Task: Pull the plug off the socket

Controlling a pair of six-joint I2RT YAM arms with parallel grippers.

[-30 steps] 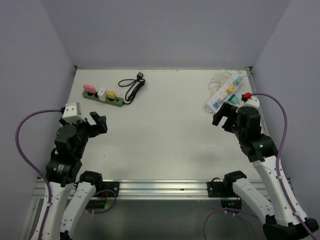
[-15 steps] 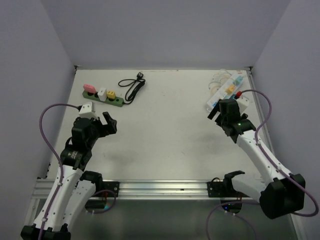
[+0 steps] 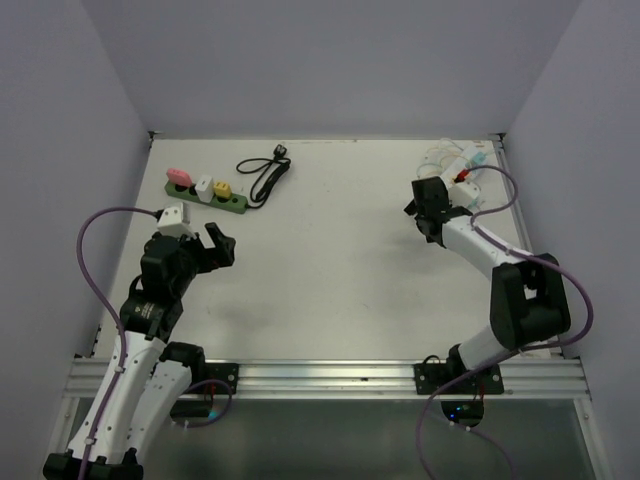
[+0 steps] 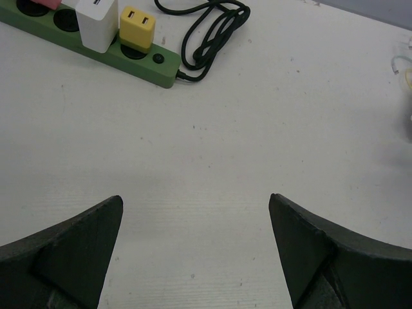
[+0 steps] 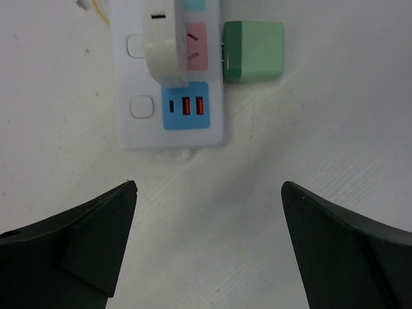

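A green power strip (image 3: 205,196) lies at the back left with a pink plug (image 3: 179,178), a white plug (image 3: 204,187) and a yellow plug (image 3: 222,190) in it. In the left wrist view the strip (image 4: 148,61), white plug (image 4: 96,22) and yellow plug (image 4: 136,29) are far ahead. My left gripper (image 3: 218,245) (image 4: 195,206) is open and empty, well short of them. A white power strip (image 5: 170,122) at the back right carries a white plug (image 5: 166,48), and a green plug (image 5: 252,51) lies beside it. My right gripper (image 3: 422,207) (image 5: 209,190) is open and empty just before its near end.
A coiled black cable (image 3: 265,175) (image 4: 209,35) runs from the green strip's right end. The white strip's far end (image 3: 477,157) lies near the right wall, with pale cable loops (image 3: 440,155) beside it. Walls close the table at back and sides.
My right arm has stretched forward and left, bringing its gripper up to the near end of the white strip. My left arm sank and moved forward a second ago, then held still.
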